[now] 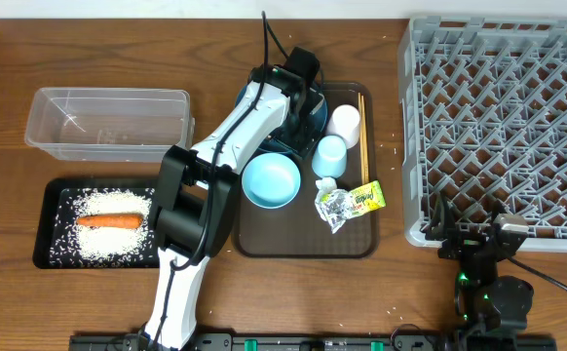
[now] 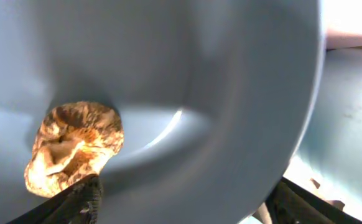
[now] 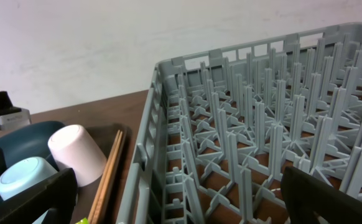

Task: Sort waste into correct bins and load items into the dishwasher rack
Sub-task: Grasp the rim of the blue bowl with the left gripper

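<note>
Blue dish (image 1: 319,105) lies half hidden under the left arm (image 1: 235,136).

The overhead view is bright, even and sharp. The left wrist view is blurry and shadowed around the brown food lump (image 2: 74,146).

On the brown wooden table (image 1: 30,312), a clear tub (image 1: 108,92) sits at the left, with a black tray (image 1: 42,229) near it. A brown tray (image 1: 283,232) lies in the middle, and a big grey rack (image 1: 503,127) sits on the right. Tiny white grains (image 1: 392,148) lie on the wood between those two.
</note>
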{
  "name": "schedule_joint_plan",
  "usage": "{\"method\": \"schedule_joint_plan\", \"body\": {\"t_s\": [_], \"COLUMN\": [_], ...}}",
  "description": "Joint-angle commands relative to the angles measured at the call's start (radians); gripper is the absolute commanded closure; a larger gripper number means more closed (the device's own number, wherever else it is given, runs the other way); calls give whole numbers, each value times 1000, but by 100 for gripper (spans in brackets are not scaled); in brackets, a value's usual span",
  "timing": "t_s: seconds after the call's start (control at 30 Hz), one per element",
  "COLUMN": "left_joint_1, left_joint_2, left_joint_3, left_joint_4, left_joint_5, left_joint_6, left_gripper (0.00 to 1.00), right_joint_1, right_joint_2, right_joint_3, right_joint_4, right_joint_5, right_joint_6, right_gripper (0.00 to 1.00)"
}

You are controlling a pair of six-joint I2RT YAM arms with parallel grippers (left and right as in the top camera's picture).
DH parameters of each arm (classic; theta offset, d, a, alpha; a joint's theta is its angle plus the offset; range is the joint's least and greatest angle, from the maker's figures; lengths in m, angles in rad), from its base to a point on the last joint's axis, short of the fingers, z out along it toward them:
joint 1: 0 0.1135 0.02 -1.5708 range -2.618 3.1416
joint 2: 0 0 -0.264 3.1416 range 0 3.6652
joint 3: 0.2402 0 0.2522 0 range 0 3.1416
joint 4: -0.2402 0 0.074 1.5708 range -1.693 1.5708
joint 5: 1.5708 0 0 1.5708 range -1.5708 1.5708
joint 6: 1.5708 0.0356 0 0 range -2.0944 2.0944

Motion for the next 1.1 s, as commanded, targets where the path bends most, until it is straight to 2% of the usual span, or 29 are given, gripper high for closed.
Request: {"method": "schedule_joint_plan", "body": {"t_s": [0.0, 0.27, 0.37, 0.57, 0.77, 0.97, 1.07], "left_joint_1": [3, 3, 3, 3, 3, 3, 3], "left_joint_2": [16, 17, 17, 18, 17, 17, 17], "left_joint_3": [-21, -57, -58, -58, -58, -58, -56], "left_joint_4": [2, 40, 45, 63, 71, 77, 77], "left_joint_5": [-9, 21, 28, 33, 33, 32, 32], "left_joint_6": [6, 6, 6, 6, 6, 6, 6], "left_gripper": [23, 24, 27, 46, 60, 64, 75], "right_joint_1": [-16, -16, -16, -16, -16, -16, -16], "right_joint_2": [-2, -2, -2, -2, -2, -2, -2], "right_joint_3": [-1, -1, -1, -1, -1, -1, -1], "right_joint_4": [-4, -4, -4, -4, -4, -4, -4], "right_joint_5": [-7, -7, -7, -7, -7, -7, -7], "right_joint_6": [-3, -3, -3, -3, -3, -3, -3], "right_gripper": [1, 1, 1, 1, 1, 1, 1]}}
